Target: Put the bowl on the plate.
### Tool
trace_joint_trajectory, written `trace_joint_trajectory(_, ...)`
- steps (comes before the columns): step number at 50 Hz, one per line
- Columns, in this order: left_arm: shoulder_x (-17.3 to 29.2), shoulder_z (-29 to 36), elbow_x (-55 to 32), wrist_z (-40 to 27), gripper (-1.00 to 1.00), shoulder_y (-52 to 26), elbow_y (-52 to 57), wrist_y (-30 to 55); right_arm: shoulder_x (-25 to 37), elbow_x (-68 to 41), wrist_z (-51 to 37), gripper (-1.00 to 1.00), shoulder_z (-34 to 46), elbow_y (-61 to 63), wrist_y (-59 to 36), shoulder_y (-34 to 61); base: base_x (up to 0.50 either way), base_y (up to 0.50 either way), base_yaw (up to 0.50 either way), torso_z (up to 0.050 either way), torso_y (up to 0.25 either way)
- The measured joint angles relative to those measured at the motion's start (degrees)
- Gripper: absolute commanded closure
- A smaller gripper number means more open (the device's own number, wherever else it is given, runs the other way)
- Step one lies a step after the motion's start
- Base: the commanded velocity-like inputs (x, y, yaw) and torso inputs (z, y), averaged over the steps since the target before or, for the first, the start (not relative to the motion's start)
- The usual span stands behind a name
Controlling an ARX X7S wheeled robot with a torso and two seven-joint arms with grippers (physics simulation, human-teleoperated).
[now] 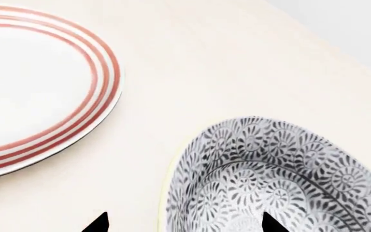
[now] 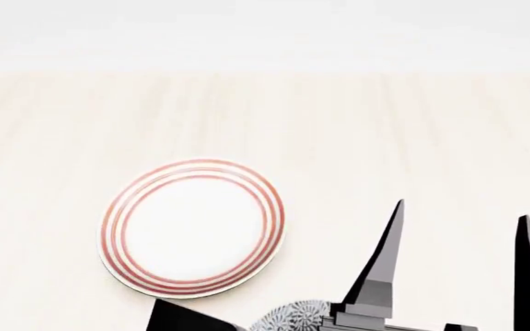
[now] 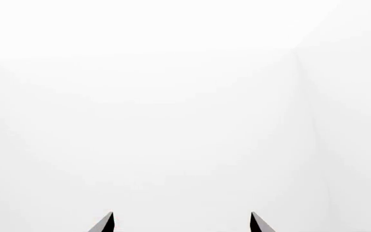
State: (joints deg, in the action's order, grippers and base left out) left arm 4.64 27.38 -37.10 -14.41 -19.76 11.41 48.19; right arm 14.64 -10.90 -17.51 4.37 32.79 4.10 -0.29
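The plate [image 2: 191, 227] is white with three red rings and lies flat on the pale wooden table, left of centre in the head view; it also shows in the left wrist view [image 1: 31, 87]. The bowl [image 1: 282, 179], patterned all over with grey-and-white specks, stands on the table close beside the plate; only a sliver of the bowl [image 2: 292, 317] shows at the head view's bottom edge. My left gripper [image 1: 184, 223] is open and straddles the bowl's pale rim, one fingertip inside the bowl and one outside. My right gripper [image 2: 462, 210] is open, empty and raised, fingers pointing up.
The table [image 2: 385, 124] stretches wide and bare behind the plate, up to a white wall. The right wrist view shows only blank white background [image 3: 185, 106] beyond its two fingertips. My left arm [image 2: 177, 317] is a dark shape beside the bowl.
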Motion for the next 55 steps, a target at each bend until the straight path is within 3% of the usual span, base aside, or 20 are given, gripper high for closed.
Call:
trace_joint_trajectory(20,0.63,1.17,-2.11,-0.41,-1.00,0.06,-2.42,-0.81,0.53,-0.07,-0.54,-1.00,0.63,-0.40,0.05,0.03,0.00,0.00,0.00,0.000,0.000)
trace_joint_trajectory(21,0.66,1.19,-2.21,-0.40,1.00,0.02,-2.53,-0.91,0.55,-0.07,-0.57,-1.00,0.67,-0.43,0.06,0.03,0.00,0.00,0.00,0.000,0.000)
trace_joint_trajectory(45,2.51,4.49,-0.91,4.22,1.00,-1.45,-1.49,-3.46,1.12,-0.18,-0.99,-1.00,1.51,-0.86,0.41,-0.11,0.00,0.00,0.00,0.000,0.000)
trace_joint_trajectory(55,3.94,4.93,0.75,3.36,1.00,-5.99,-3.36,-4.89,1.38,-0.32,-1.23,-1.00,1.76,-0.73,0.35,-0.11,0.00,0.00,0.00,0.000,0.000)
